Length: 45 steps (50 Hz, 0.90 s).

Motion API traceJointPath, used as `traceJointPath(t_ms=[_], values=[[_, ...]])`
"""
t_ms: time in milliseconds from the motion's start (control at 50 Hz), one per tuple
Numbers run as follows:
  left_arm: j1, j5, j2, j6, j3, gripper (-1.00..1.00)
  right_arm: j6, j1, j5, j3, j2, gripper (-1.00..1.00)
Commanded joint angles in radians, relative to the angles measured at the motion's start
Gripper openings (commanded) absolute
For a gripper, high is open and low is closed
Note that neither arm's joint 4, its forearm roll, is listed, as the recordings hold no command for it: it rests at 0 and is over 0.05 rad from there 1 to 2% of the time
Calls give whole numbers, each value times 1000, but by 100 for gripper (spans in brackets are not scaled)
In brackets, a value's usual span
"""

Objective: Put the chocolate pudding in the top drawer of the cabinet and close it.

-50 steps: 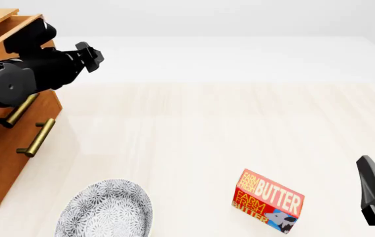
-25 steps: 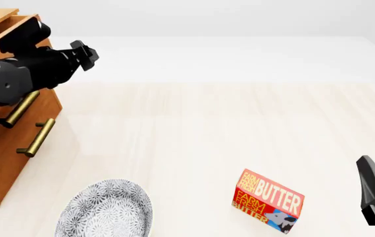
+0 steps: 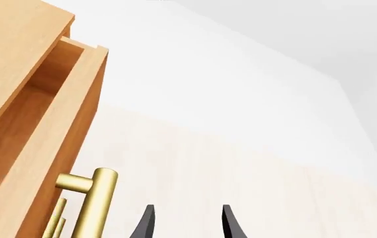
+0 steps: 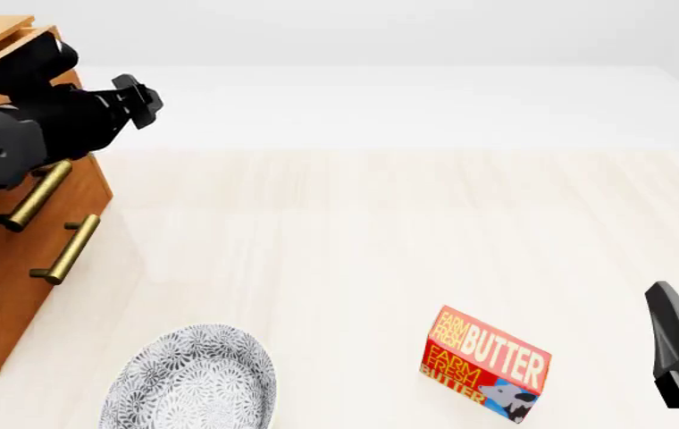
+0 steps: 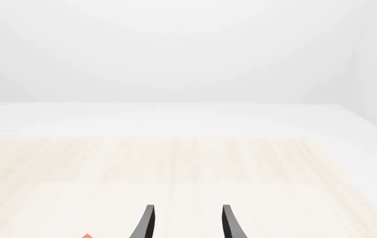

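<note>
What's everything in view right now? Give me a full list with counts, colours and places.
cabinet: one, light brown wood, table's left edge.
top drawer: one, wooden, partly open, brass handle.
lower drawer handles: two, brass.
butter box: one, red-orange, near right.
bowl: one, grey-patterned, near left.
table: one, pale wood.
chocolate pudding: not visible.
left gripper: black, open, beside the top drawer.
right gripper: black, open, near right edge.
</note>
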Motion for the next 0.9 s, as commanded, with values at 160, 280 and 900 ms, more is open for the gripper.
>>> traceJointPath(t_ms=[160,280,900], values=[[49,-3,-9,26,15,100,0,0,0,0,0,100],[59,-6,-8,30,18,100,0,0,0,0,0,100],[123,-2,-43,71,44,100,0,0,0,0,0,100]])
